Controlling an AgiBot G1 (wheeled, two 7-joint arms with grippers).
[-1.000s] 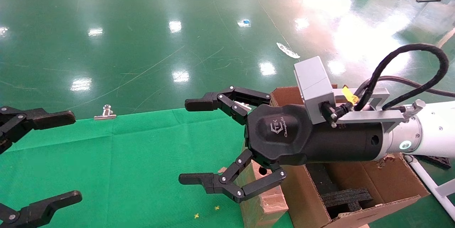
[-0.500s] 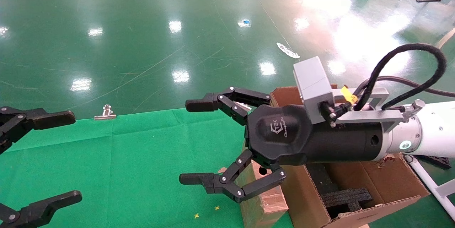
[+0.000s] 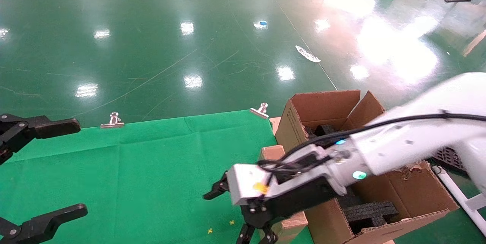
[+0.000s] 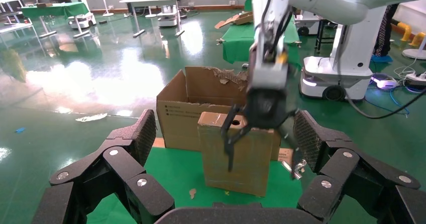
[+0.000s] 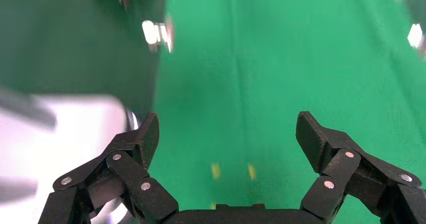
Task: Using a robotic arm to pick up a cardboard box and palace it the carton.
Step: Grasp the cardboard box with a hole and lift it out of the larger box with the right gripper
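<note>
The cardboard box [image 4: 251, 158] stands upright on the green cloth [image 3: 152, 168], with a round hole [image 4: 240, 118] in its top face. The head view shows only its top corner [image 3: 272, 152] and a lower part behind my right arm. My right gripper [image 3: 233, 219] points slantwise down at the cloth beside the box, open. In the left wrist view one of its fingers [image 4: 228, 146] hangs in front of the box face and the other past the box's edge. I cannot tell whether they touch it. The carton [image 3: 322, 103] stands right behind, with black foam [image 3: 366, 211] inside. My left gripper [image 3: 64, 168] is parked open at the cloth's left edge.
Two metal clips [image 3: 112, 120] [image 3: 260, 110] pin the cloth's far edge. Beyond it lies shiny green floor. A white pole [image 3: 455, 194] runs beside the carton on the right. In the right wrist view only green cloth [image 5: 281, 73] lies between the open fingers.
My right arm has swung down from level above the carton and now points slantwise down at the cloth beside the cardboard box. It stays open. The left gripper has not moved.
</note>
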